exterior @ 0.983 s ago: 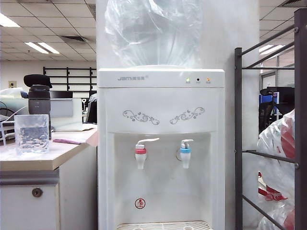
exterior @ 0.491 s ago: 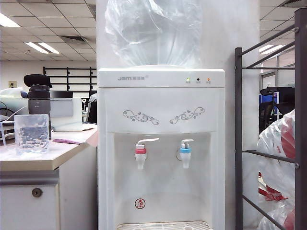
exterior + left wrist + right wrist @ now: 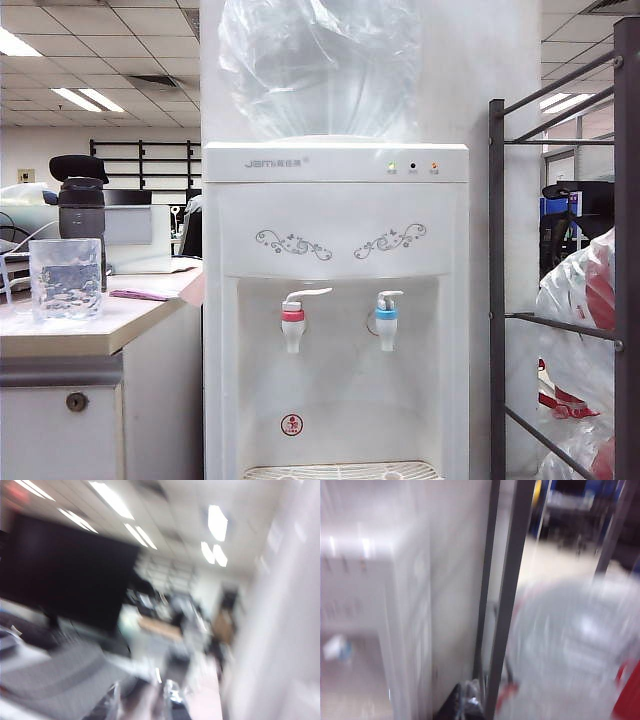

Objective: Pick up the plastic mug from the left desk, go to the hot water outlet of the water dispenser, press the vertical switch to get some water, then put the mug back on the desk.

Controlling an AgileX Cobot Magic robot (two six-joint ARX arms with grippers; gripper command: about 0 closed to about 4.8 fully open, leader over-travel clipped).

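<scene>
The clear plastic mug [image 3: 65,278] stands upright on the left desk [image 3: 90,335], with no gripper near it. To its right is the water dispenser [image 3: 335,220]. Its hot water outlet [image 3: 292,322] has a red collar, and the vertical switch [image 3: 310,293] curves out above it. Neither arm shows in the exterior view. The left wrist view is badly blurred. There my left gripper [image 3: 144,705] has its fingers apart with nothing between them. My right gripper [image 3: 467,700] is a dark blurred tip, shut and empty, beside a grey rack post [image 3: 507,595].
A dark black-capped bottle [image 3: 81,205] stands behind the mug. A blue-collared tap [image 3: 386,318] sits right of the red one. A dark metal rack [image 3: 497,300] with plastic bags [image 3: 590,340] stands right of the dispenser. The desk's cabinet lock [image 3: 77,401] faces me.
</scene>
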